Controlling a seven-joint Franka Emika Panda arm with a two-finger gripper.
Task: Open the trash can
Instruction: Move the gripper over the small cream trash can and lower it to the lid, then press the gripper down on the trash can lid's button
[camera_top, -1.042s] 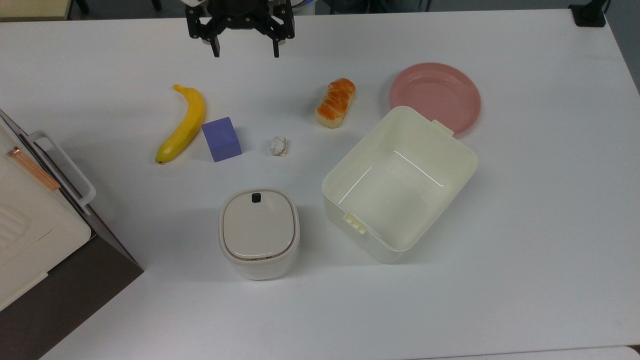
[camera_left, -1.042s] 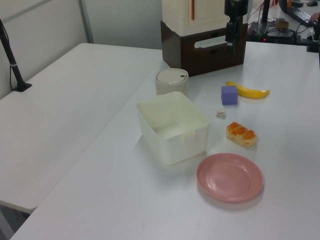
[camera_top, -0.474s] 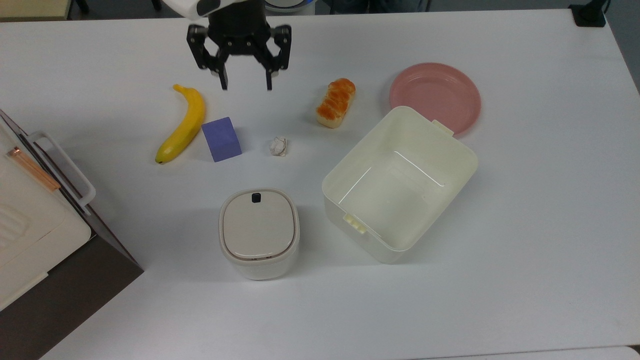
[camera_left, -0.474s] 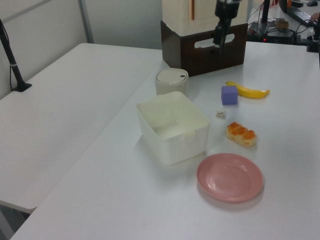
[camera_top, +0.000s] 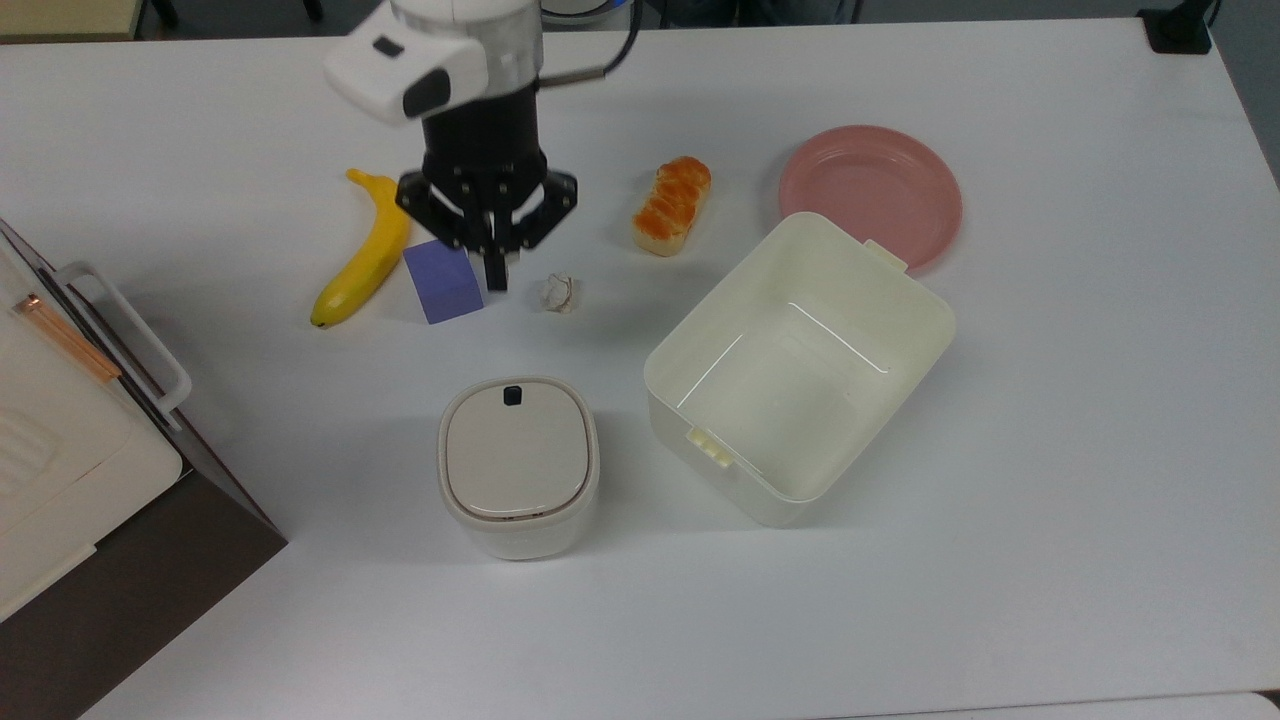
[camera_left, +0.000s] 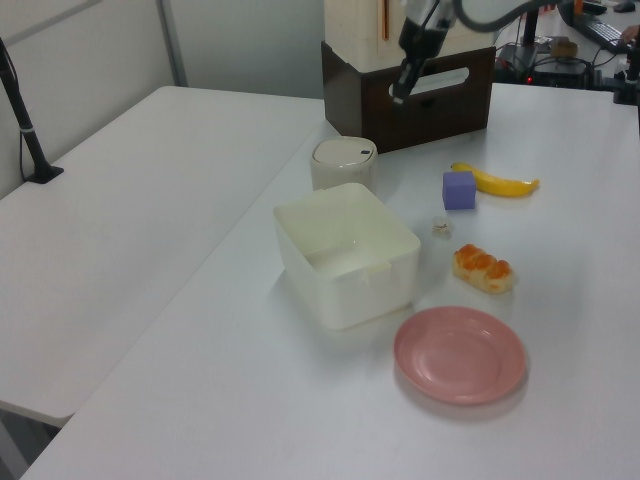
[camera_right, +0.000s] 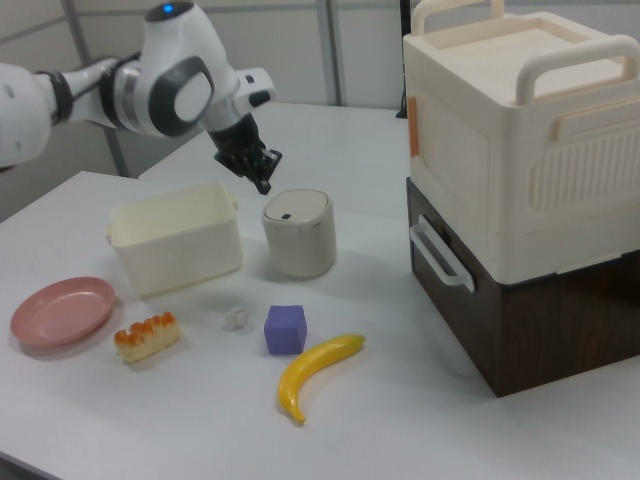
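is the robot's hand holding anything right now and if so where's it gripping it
Nothing is held. The hand is shut and empty, up in the air.

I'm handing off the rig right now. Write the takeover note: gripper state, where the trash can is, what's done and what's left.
Gripper: shut, holding nothing, up in the air above the table, by the purple cube in the top view.
Trash can: upright, beside the open tub, on the top view's left of it. Its lid is down, with the black button on the edge nearest the gripper.
Done: nothing on the can; it is untouched.
Left: bring the fingertips over the button, probably press it, and confirm the lid flips up.
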